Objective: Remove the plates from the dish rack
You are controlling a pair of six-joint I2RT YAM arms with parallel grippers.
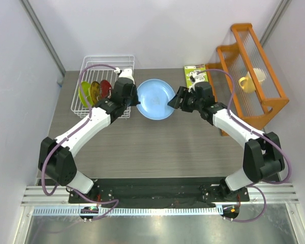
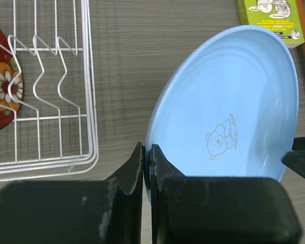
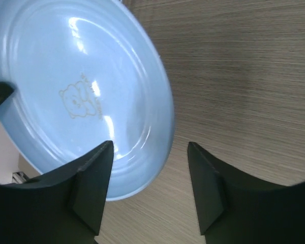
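Clamped left claw (image 2: 148, 165) on light blue plate (image 2: 229, 96); spread right claw (image 3: 150, 150) apart around opposite rim; left three smaller plates (image 1: 95, 91) in dish rack (image 2: 89, 117) beside left claw.

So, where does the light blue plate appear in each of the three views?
Top external: plate at centre, between left gripper and right gripper.
Left wrist: plate, right half, rim pinched.
Right wrist: plate, upper left.
Shared landmark: bear print, both wrist views.

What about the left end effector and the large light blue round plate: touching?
Touching. Left wrist view: the left end effector clamps the light blue plate by its rim.
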